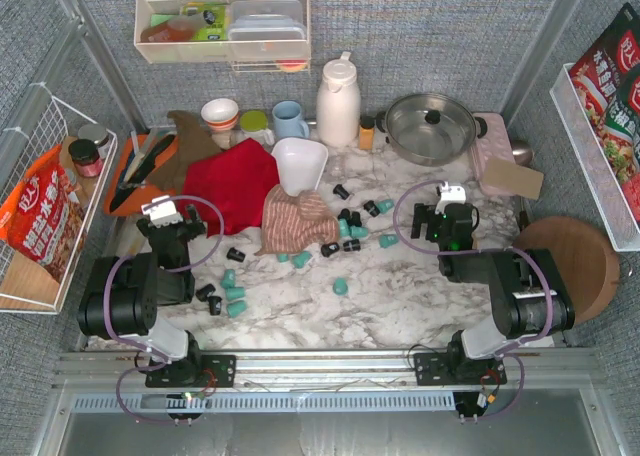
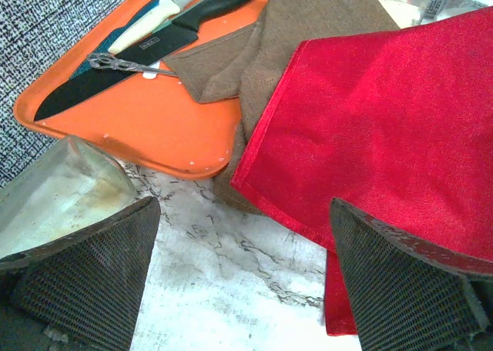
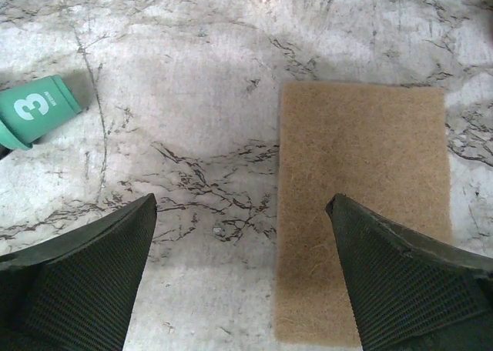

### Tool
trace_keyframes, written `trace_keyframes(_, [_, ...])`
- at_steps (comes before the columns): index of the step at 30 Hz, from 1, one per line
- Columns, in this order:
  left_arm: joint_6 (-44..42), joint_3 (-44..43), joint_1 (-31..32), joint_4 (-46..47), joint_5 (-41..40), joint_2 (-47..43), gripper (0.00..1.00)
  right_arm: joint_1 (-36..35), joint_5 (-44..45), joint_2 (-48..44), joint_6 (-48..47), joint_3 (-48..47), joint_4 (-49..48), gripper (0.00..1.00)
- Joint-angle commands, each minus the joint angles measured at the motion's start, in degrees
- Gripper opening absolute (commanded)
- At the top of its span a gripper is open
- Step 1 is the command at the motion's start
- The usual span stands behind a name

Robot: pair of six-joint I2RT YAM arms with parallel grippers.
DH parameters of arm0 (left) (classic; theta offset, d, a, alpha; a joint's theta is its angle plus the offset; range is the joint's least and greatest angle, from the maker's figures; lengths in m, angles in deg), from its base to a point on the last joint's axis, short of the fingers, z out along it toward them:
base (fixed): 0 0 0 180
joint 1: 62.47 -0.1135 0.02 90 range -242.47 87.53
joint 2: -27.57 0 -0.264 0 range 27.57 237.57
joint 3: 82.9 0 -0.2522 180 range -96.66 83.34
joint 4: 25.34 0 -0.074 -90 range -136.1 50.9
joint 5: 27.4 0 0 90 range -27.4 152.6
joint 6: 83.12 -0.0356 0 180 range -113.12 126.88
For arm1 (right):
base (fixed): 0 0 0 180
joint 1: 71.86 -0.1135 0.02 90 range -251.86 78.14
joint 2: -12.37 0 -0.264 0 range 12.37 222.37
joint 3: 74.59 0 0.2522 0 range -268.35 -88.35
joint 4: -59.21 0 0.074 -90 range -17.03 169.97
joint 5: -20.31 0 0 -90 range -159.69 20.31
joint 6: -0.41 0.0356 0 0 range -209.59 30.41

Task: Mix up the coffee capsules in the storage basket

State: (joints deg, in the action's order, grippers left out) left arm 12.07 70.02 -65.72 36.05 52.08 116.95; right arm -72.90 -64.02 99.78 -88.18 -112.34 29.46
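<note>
The white storage basket [image 1: 299,163] sits at the back middle, tipped against the cloths, and its inside looks empty. Teal and black coffee capsules lie scattered on the marble table: a cluster [image 1: 352,226] near the middle, a group [image 1: 232,294] at the front left, and a single teal one [image 1: 341,287]. One teal capsule marked "3" [image 3: 35,110] shows at the left of the right wrist view. My left gripper [image 1: 170,211] [image 2: 243,212] is open and empty over bare table beside the red cloth. My right gripper [image 1: 450,198] [image 3: 240,205] is open and empty, right of the capsules.
A red cloth [image 1: 232,181] [image 2: 385,112] and a striped cloth [image 1: 298,219] lie by the basket. An orange tray [image 2: 146,112] holds knives, with a brown cloth [image 2: 293,28] beside it. A tan pad [image 3: 362,212] lies under my right gripper. A jug [image 1: 338,101], a pot [image 1: 430,126] and mugs stand behind.
</note>
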Motion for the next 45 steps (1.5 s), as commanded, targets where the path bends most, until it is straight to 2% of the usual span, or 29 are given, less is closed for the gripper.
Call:
trace_keyframes(1, [0.26, -0.05, -0.09, 1.19, 0.17, 0.09, 0.99, 0.51, -1.47, -0.04, 0.86, -0.34, -0.99, 0.99])
trace_keyframes(25, [0.26, -0.06, -0.09, 1.08, 0.24, 0.09, 0.99, 0.58, -1.34, -0.79, 0.8, -0.06, -1.01, 0.99])
trace_keyframes(30, [0.26, -0.05, -0.09, 1.08, 0.18, 0.09, 0.99, 0.36, 1.99, -5.65, 1.96, -3.27, 8.98, 0.99])
trace_keyframes(34, [0.26, -0.08, -0.09, 1.13, 0.15, 0.09, 0.99, 0.06, 3.08, -12.71, 2.86, -9.12, 26.28, 0.99])
trace_keyframes(38, [0.26, -0.08, -0.09, 1.16, 0.19, 0.13, 0.99, -0.49, 7.5, -16.63, 5.06, -14.96, 38.36, 0.99])
trace_keyframes(45, [0.26, -0.06, -0.09, 1.13, 0.24, 0.09, 0.99, 0.55, 14.02, -22.59, 14.19, -19.25, 44.41, 0.99])
